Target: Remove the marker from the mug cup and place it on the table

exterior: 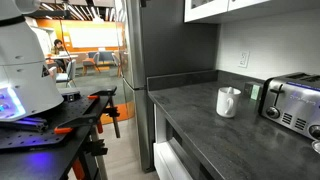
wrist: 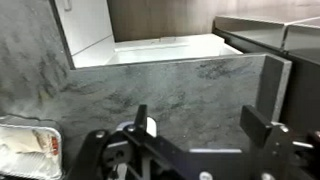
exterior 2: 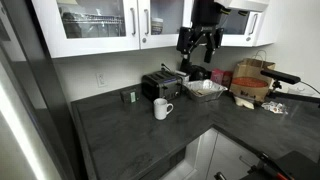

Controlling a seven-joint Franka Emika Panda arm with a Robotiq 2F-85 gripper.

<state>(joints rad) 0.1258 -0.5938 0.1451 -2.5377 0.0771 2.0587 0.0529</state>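
Dark stone kitchen table point(exterior 2: 110, 130) here, with the mug point(exterior 2: 162, 109) just in front of the toaster point(exterior 2: 162, 85). We can't make out the marker; presumably it's down inside the mug. Our gripper point(exterior 2: 199, 50) hangs high up beyond the mug, fingers apart, empty. Looks like the approach step to us. Next move: get over the mug's mouth, drop straight down, pinch.

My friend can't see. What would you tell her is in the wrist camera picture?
The end effector hangs open over a dark grey stone-look table, fingers spread wide. A foil tray sits at the bottom left, and a white surface lies past the table's edge.
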